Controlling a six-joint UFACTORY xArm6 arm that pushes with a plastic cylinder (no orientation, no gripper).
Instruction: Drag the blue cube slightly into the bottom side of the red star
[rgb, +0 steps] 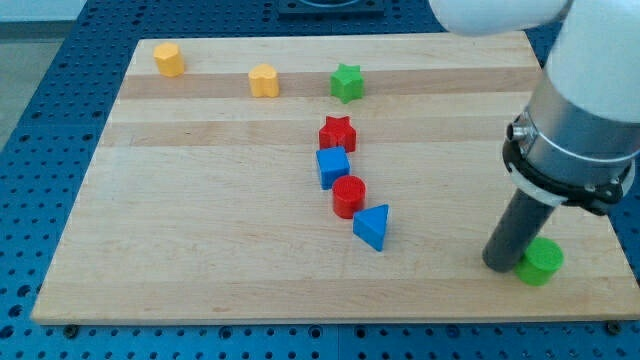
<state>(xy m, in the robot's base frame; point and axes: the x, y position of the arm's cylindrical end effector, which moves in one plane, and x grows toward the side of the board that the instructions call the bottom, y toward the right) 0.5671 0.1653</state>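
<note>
Blue cube (333, 166) touching red star (338, 132) from below, no pincer, my tip (499, 265) well right.

On the pale striped wooden worktop (200, 200), a red star (338, 132), blue cube (333, 166), red cylinder (349, 196), blue triangle (372, 227) and green star (347, 82) are seen.

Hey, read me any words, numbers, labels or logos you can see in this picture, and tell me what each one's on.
None: no readable text, number, label or logo shows anywhere.
The board is bare wood.
The blue cube, red star and the other blocks are plain coloured, unmarked.
The arm carries no legible marking.
My tip is at the view's right by the green cylinder, far from both.
</note>
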